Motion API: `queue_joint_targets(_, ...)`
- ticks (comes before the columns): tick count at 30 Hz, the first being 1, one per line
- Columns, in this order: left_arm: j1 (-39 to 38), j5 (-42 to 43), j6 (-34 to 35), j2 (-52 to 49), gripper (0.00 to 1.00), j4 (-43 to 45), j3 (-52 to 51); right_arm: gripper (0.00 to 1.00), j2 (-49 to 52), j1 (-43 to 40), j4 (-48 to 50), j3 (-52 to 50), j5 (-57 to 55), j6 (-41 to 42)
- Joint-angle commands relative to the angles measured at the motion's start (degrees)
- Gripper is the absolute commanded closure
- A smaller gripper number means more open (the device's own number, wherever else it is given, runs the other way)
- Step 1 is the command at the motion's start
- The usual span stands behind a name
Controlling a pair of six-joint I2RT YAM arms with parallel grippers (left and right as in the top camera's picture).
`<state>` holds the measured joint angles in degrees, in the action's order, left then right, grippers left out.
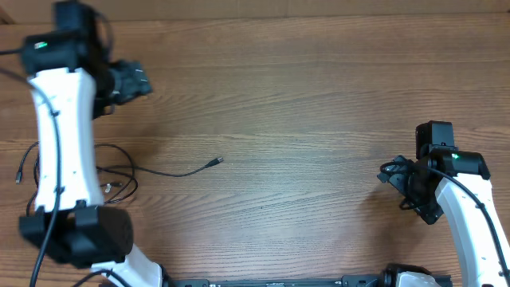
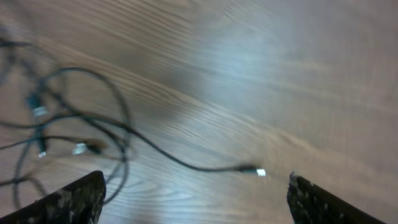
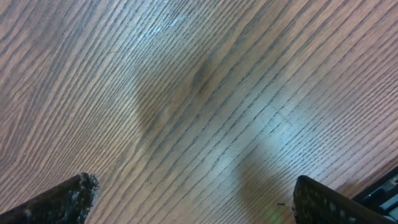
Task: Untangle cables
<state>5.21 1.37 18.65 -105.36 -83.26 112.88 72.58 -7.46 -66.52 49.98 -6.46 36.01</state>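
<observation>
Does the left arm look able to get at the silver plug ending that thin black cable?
Probably yes: the open left gripper hangs above the wooden table, and the silver plug lies alone with nothing between.

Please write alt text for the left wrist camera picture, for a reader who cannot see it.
Thin black cables lie in a loose tangle on the left of a wooden table; one runs right and ends in a silver plug. The left tool is open and empty.
</observation>
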Motion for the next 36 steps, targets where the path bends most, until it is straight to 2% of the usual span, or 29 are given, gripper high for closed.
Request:
queue_joint_targets(1,-6.12,2.14,-9.44,-3.91,0.06,-1.27,-0.24,0.0,-0.79,0.11,0.2,1.42,-0.81,-0.04)
queue_joint_targets(11,-18.53,2.01,-18.67,-16.41,0.04,-6.51,-0.24,0.0,-0.79,0.11,0.2,1.42,-0.81,-0.07)
queue_joint_targets(16,-21.9,1.2,-18.97,-23.1,0.06,-10.25,-0.24,0.0,-0.79,0.11,0.2,1.42,-0.81,-0.07)
queue_joint_targets(22,-23.28,0.98,-20.04,-28.52,0.07,-11.98,-0.24,0.0,-0.79,0.11,0.24,1.42,-0.83,-0.07)
queue_joint_targets(28,-23.3,0.79,-21.35,-29.31,0.09,-10.93,-0.24,0.0,-0.79,0.11,0.24,1.42,-0.83,-0.07)
queue_joint_targets(36,-23.37,3.19,-20.85,-29.31,0.19,-12.46,-0.26,0.0,-0.79,0.11,0.22,1.42,-0.83,-0.07)
